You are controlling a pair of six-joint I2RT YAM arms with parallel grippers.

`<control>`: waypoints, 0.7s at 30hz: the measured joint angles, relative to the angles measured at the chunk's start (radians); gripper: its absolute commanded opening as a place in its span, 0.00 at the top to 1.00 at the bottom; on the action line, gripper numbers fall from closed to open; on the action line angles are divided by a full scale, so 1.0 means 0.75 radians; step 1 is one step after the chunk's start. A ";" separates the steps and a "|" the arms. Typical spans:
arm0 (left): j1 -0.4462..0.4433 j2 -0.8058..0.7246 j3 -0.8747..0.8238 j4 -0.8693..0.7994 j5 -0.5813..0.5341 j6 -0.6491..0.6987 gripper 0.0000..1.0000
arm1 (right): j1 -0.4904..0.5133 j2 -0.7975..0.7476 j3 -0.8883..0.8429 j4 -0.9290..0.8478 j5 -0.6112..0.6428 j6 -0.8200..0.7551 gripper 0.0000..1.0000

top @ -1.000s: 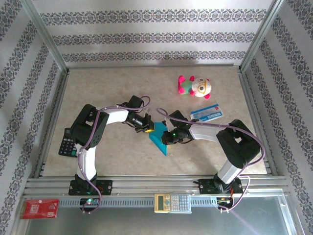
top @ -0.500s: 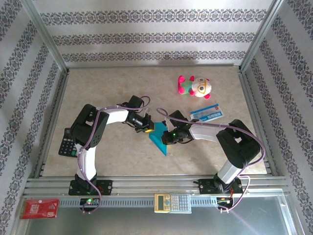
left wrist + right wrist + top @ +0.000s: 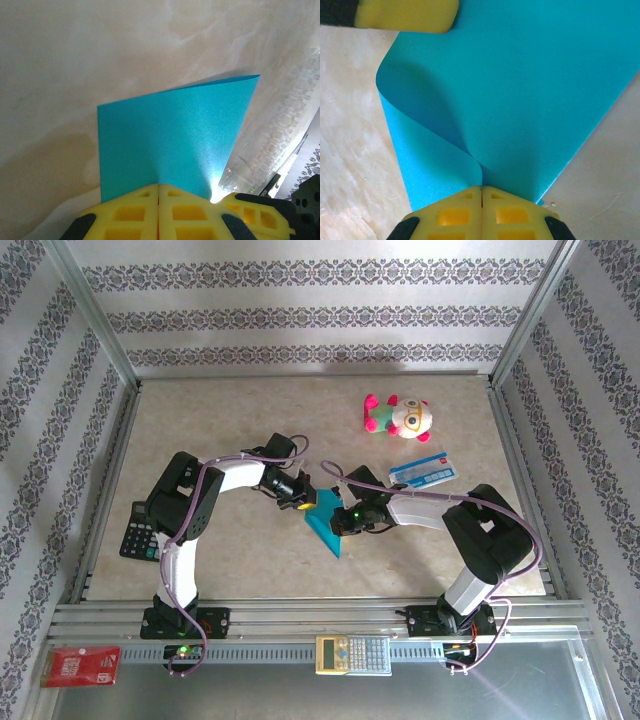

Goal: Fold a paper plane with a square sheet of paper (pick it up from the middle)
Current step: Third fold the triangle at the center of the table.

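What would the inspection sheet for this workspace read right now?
Surface: beige marbled tabletop, flat.
Job's things: teal sheet of paper, partly folded, pinched by both grippers.
Clutter: plush toy, printed card and black calculator on the table; grey calculator and red packet on the front rail.
Grippers: left gripper shut on the sheet; right gripper shut on the sheet.
Cables: purple cables run along both arms.
Surroundings: patterned walls, metal frame.
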 measured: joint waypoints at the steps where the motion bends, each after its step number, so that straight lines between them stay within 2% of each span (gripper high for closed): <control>1: 0.000 0.000 0.002 -0.002 -0.001 -0.001 0.91 | 0.000 0.000 0.000 0.000 0.000 0.000 1.00; 21: -0.001 0.015 0.013 -0.003 0.010 0.008 0.91 | 0.000 0.028 0.062 -0.084 -0.001 -0.010 1.00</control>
